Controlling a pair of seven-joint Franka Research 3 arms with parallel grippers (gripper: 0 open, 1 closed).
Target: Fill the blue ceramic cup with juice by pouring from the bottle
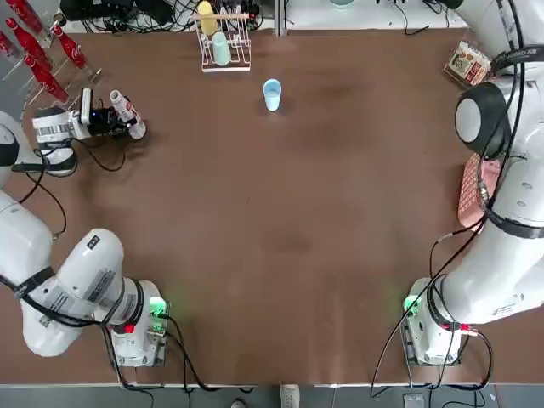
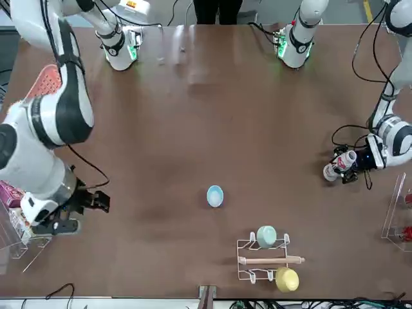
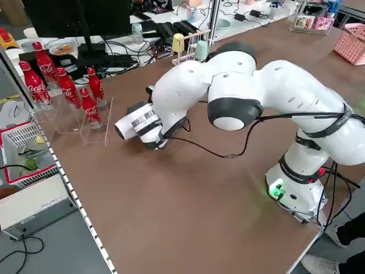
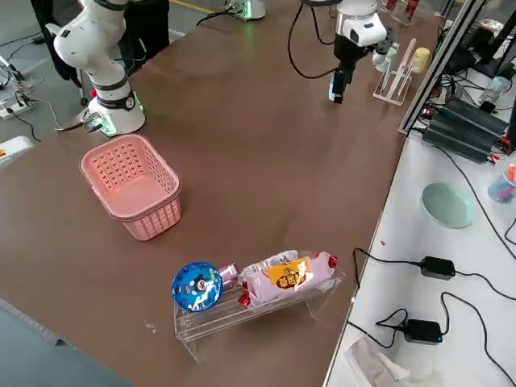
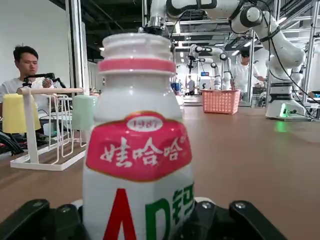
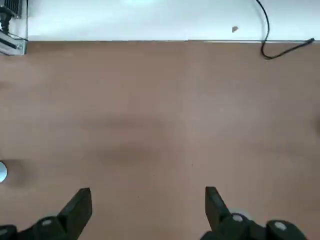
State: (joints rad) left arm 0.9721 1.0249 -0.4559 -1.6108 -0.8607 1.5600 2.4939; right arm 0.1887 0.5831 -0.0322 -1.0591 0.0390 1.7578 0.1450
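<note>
Bottle (image 1: 127, 112) stands upright far out on the left of the desk (image 1: 280, 238), clamped low on its body by the left hand (image 1: 117, 121); the left wrist view shows the black fingers (image 5: 30, 220) pressed against both sides of its red-and-white label, its white neck rising clear above them. Nearest the robot, the two arm bases sit at the near corners with a wide stretch of bare brown desk between and beyond them. Farther out on the right, a pink basket (image 4: 133, 185) sits close to the right edge. Beyond it, near the far right corner, the right hand (image 2: 80, 206) hangs over the desk with its fingers (image 6: 75, 210) spread apart, gripping nothing; a clear tray of snack packets (image 4: 274, 282) lies just beside it at that corner. Toward the far edge, the blue ceramic cup (image 1: 272, 93) stands alone about mid-width, upright, well apart from the bottle, with open desk all around it. Just beyond and left of the cup, a white wire rack (image 1: 225, 47) holds a yellow cup (image 1: 206, 17) and a mint-green cup (image 1: 221, 47). At the far left corner, red cola bottles (image 1: 42, 55) stand in a clear holder near the bottle.
</note>
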